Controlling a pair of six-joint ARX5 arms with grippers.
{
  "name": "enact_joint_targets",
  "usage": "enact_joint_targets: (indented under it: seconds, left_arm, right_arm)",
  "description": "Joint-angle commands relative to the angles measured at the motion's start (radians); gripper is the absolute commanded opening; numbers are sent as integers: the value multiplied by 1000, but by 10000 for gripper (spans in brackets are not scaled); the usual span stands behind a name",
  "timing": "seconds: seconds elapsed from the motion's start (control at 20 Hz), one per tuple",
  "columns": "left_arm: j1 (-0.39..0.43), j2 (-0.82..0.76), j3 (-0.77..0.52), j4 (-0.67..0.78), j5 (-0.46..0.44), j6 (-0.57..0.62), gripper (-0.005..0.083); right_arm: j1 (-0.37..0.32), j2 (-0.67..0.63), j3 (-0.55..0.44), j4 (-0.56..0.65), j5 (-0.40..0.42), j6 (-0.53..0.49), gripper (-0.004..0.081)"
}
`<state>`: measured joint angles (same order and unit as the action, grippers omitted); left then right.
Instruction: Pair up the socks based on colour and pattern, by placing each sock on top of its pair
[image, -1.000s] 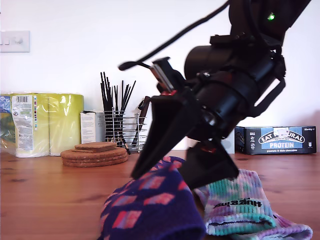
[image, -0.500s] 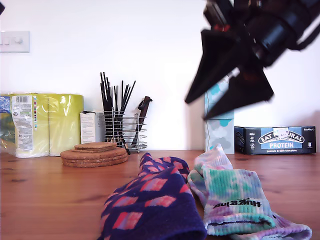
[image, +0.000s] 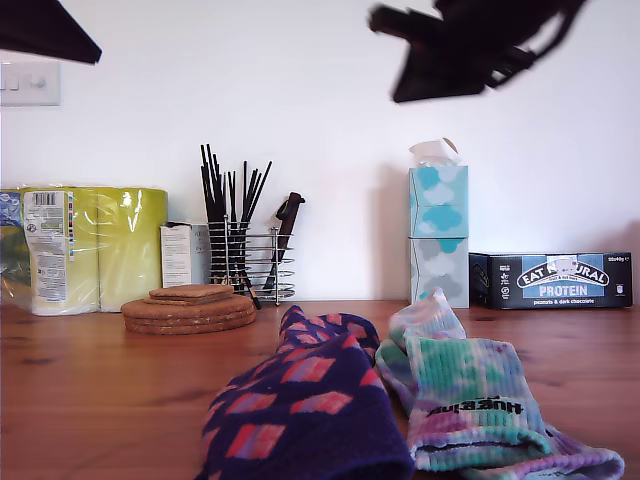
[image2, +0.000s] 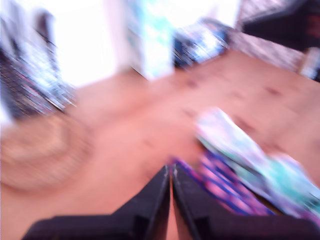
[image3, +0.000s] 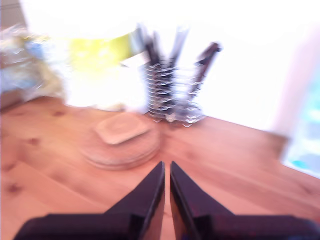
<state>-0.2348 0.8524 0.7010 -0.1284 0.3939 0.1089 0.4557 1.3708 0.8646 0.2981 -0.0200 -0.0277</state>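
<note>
Navy sock (image: 305, 410): you had it lying on the wooden table (image: 90, 400), lower centre of the exterior view, pink-red blocks showing
Tie-dye sock (image: 470, 405): lay just beside the navy one, toward the exterior view's right, black cuff lettering visible
My first gripper (image2: 171, 187): jaws nearly together, nothing between them, above the socks; the view was blurred
My second gripper (image3: 166, 182): jaws narrow and empty, over bare table near the cork coasters (image3: 122, 140) and wire cutlery caddy (image3: 172, 95)

Home kitchen: wooden counter (image: 90, 370), utensil rack (image: 250, 262), kitchen rolls (image: 95, 245).
</note>
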Motion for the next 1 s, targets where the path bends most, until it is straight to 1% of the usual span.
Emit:
enact_joint_targets:
  seconds: [0.0,0.05,0.15,0.25,0.35,0.55,0.65,0.75,0.85,0.95]
  left_arm:
    - [6,3,-10,33,-32,6,-23]
    - [18,6,-15,33,-37,10,-23]
    - [44,3,-46,49,-36,15,-23]
    - [65,-4,-89,56,-34,14,-24]
    - [78,-34,-140,77,-16,2,-23]
    - [81,-197,-223,56,-10,-35,-23]
    - [81,-287,-235,-21,-11,-48,-24]
    - [79,-378,-235,-84,-10,-71,-24]
    - [74,-455,-234,-92,-8,-109,-23]
    - [71,-510,-227,-130,-2,-136,-23]
  right_arm:
    - [-33,-34,-94,8,-5,-20,-13]
    - [-52,-76,-137,16,0,-40,-13]
    - [-93,-188,-215,4,-23,-52,-13]
    - [-140,-317,-277,-42,-32,-50,-13]
    - [-158,-451,-321,-118,-33,-52,-13]
    - [-140,-704,-340,-326,-30,-52,-13]
    - [-124,-815,-340,-438,-31,-48,-13]
    - [-106,-923,-340,-524,-37,-48,-13]
    - [-83,-1001,-339,-580,-91,-42,-13]
    - [-65,-1048,-334,-629,-140,-1,-13]
